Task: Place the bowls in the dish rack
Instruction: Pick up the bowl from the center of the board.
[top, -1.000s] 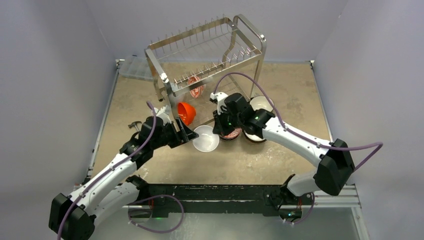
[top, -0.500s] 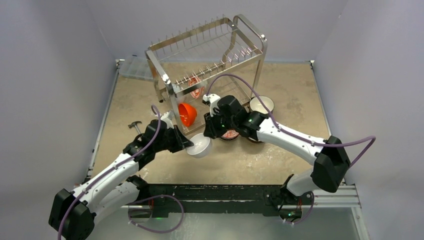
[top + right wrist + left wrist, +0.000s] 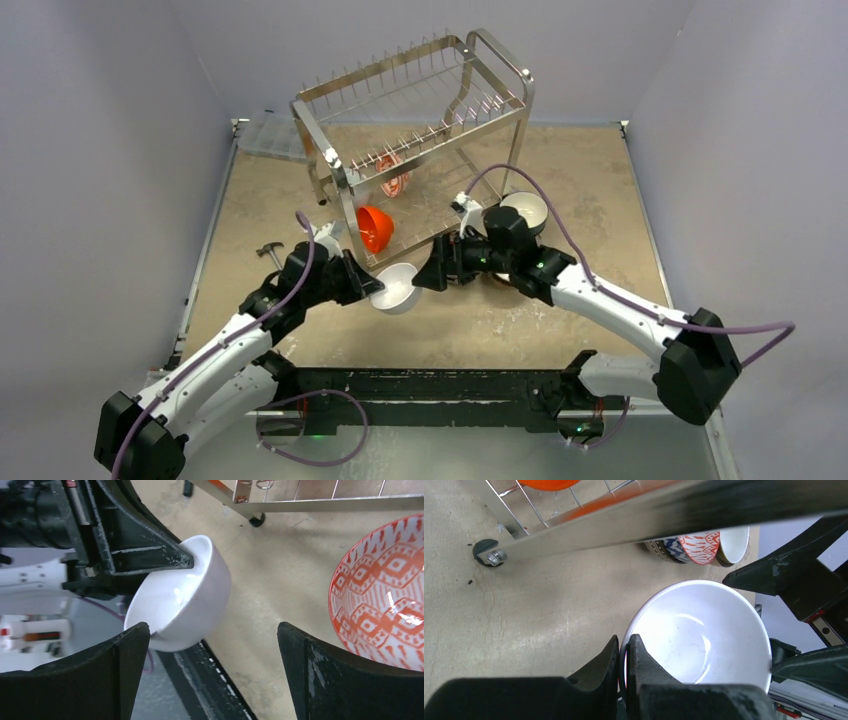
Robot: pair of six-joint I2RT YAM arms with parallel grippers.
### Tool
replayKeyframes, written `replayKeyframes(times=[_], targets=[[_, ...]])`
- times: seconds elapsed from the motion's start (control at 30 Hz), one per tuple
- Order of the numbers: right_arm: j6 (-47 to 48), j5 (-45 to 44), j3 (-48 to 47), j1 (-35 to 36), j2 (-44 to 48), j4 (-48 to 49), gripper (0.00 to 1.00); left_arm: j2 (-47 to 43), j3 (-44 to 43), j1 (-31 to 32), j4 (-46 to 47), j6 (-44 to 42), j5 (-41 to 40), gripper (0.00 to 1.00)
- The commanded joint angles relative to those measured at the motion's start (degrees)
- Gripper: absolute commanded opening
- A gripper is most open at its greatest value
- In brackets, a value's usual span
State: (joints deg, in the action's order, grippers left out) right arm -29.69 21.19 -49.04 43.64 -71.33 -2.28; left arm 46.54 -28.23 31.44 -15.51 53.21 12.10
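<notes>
My left gripper (image 3: 372, 288) is shut on the rim of a white bowl (image 3: 398, 288), holding it tilted just above the table in front of the dish rack (image 3: 420, 100). The left wrist view shows the rim pinched between the fingers (image 3: 644, 657) and the bowl's (image 3: 699, 630) inside empty. My right gripper (image 3: 432, 274) stands wide open facing that bowl (image 3: 185, 600), apart from it. An orange bowl (image 3: 374, 228) and a red floral bowl (image 3: 393, 175) sit in the rack's lower tier. A red-patterned bowl (image 3: 380, 590) rests on the table beside my right gripper (image 3: 212, 627).
A white bowl with a dark outside (image 3: 525, 210) stands right of the rack's leg, and a teal-patterned bowl (image 3: 669, 547) sits beside the red-patterned one. A clear plastic box (image 3: 265, 135) lies at the back left. A small hammer-like tool (image 3: 268, 250) lies left of my left arm.
My left gripper shut on the white bowl's rim and took it in the air from my right gripper. My right gripper opened wide and moved a little toward the front.
</notes>
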Motion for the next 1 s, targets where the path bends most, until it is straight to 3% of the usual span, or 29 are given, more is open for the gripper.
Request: replayKeyframes(times=[0.0,0.23,0.4,0.67,0.97], targets=[[-14.5,13.0,8.6,-3.0,5.0,16.4,0.99,-2.6,-0.1,-0.2,3.7,0.3,-2.2,0.0],[-41.0,20.1,24.0,-3.2,4.2,52.4,0.99,-3.6,-1.2,-0.1,5.0,-1.1,-2.6,0.0],[-48.7,21.2,26.3,-2.7,-0.4,67.3,0.99,-2.8,-2.0,-0.1,5.0,-1.9,-1.8,0.0],[-53.5,21.1,23.6,-2.4,-7.8,74.6,0.99,-3.0,-1.7,-0.1,5.7,-1.5,-0.4,0.0],[-52.7,20.0,23.7,-2.0,-10.5,71.7,0.99,-5.6,-1.7,-0.1,4.1,-1.2,-1.3,0.0]])
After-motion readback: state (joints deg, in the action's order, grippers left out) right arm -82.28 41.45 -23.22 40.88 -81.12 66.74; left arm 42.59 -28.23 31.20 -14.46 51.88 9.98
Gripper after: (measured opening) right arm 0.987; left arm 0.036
